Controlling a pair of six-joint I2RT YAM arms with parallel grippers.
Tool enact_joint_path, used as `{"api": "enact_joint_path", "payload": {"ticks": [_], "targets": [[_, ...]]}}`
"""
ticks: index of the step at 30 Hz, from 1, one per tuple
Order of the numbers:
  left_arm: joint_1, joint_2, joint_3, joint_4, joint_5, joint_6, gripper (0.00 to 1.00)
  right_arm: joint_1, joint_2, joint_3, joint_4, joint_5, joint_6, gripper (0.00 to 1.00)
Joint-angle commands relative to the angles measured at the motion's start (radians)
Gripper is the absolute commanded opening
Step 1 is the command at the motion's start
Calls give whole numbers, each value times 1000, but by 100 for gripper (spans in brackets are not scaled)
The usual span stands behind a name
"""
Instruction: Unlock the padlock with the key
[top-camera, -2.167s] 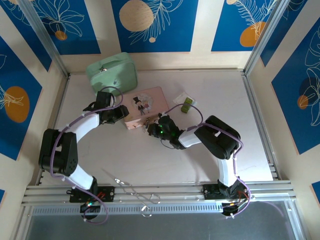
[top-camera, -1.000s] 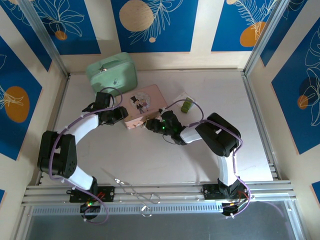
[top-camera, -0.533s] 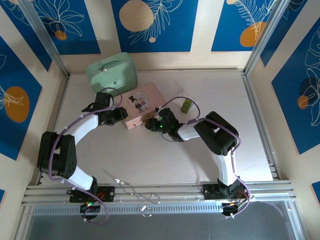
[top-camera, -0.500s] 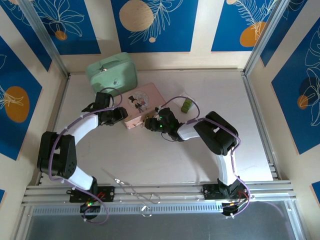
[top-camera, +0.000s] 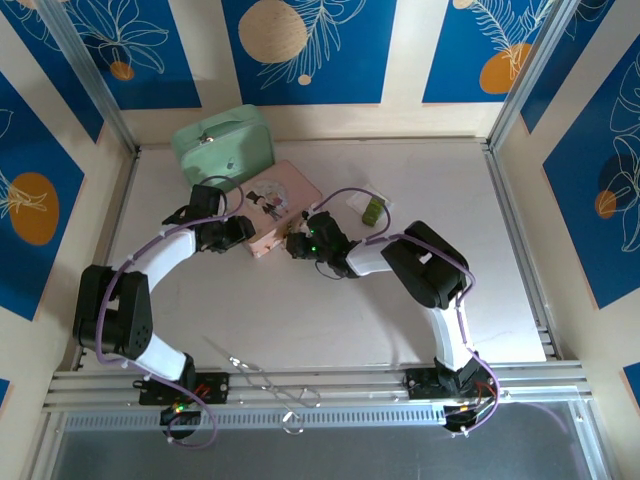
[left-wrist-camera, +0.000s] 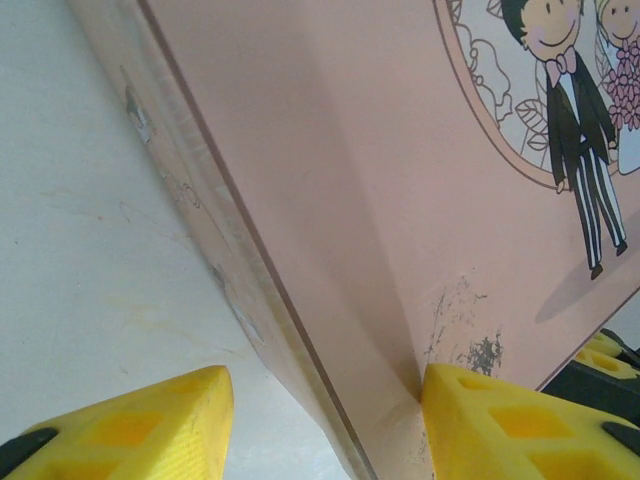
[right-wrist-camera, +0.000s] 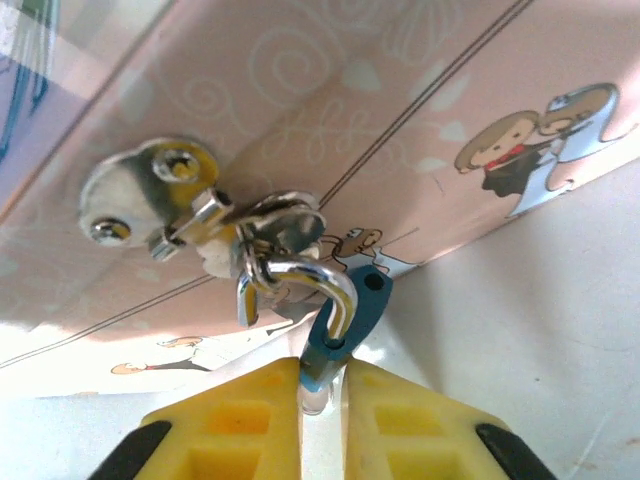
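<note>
The tiny padlock (right-wrist-camera: 345, 315), with a silver shackle and a blue part, hangs from the metal hasp (right-wrist-camera: 170, 190) on the front of the pink tin (right-wrist-camera: 420, 110). One end of the shackle stands free of the body. My right gripper (right-wrist-camera: 322, 385) is shut on the padlock's lower body. I cannot make out a key. In the top view the right gripper (top-camera: 298, 243) sits at the front of the pink tin (top-camera: 285, 198). My left gripper (left-wrist-camera: 325, 400) straddles the tin's corner: one finger (left-wrist-camera: 500, 420) rests on the lid, the other finger (left-wrist-camera: 120, 420) stands apart over the table.
A mint-green case (top-camera: 225, 147) stands behind the tin at the back left. A small olive-green block (top-camera: 373, 209) lies right of the tin on a clear wrapper. Thin metal tools (top-camera: 262, 378) lie near the front rail.
My right gripper has moved left and back against the tin's front. The pink tin has turned and shifted slightly toward the back left. The left arm has barely moved.
</note>
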Motion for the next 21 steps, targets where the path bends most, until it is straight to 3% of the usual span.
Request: {"api": "enact_joint_path", "payload": {"ticks": [1, 7, 12, 18, 19, 21], "targets": [[6, -21, 7, -56, 2, 25, 52, 12, -28, -33, -113, 99, 1, 11], [4, -19, -10, -38, 15, 13, 52, 23, -112, -55, -232, 218, 8, 0], [1, -33, -45, -40, 9, 22, 51, 55, -223, -116, -316, 256, 62, 0], [2, -68, -68, -54, -32, 39, 52, 177, -312, -162, -384, 289, 155, 0], [2, -72, -68, -53, -33, 37, 52, 176, -314, -152, -379, 288, 127, 0], [1, -76, -68, -48, -24, 30, 52, 134, -303, -151, -286, 192, 49, 15]]}}
